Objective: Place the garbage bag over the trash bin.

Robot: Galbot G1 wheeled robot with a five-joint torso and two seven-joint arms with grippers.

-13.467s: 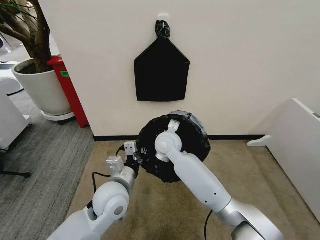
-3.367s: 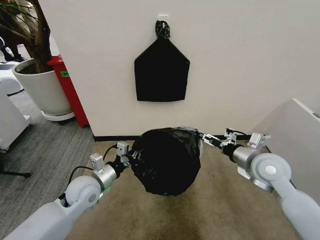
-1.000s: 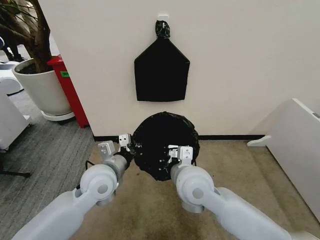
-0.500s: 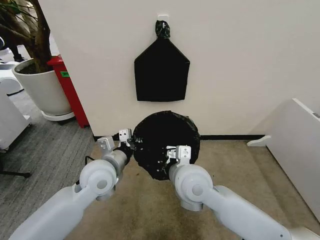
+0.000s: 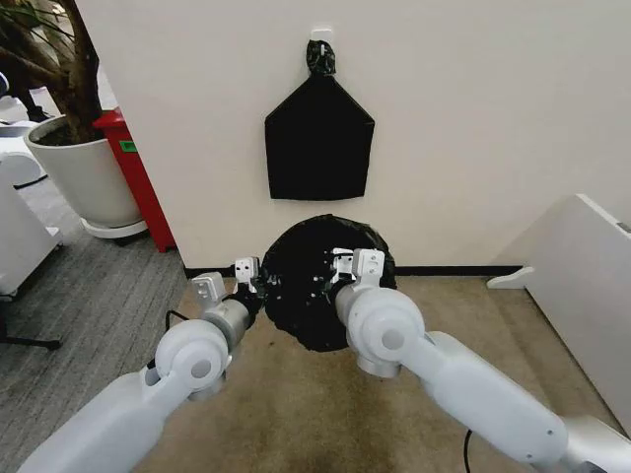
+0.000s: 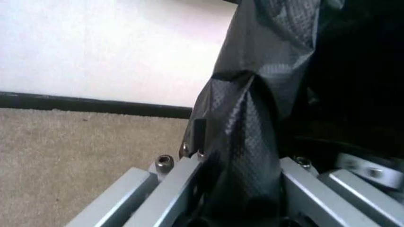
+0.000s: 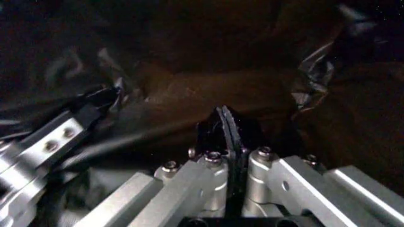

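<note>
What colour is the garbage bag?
Glossy black garbage bag, clearest in the head view.

Office corner, prob. a test area.
Beige carpet (image 5: 296,414) meeting grey carpet tiles (image 5: 79,325), potted tree in white planter (image 5: 81,177), red cabinet (image 5: 138,182), white partition (image 5: 582,286).

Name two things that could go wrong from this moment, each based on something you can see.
1. The left gripper pinches a thin fold of the bag; pulling could tear it or let it slip.
2. The right gripper is pressed shut inside the bag; lifting out might drag the plastic along.
</note>
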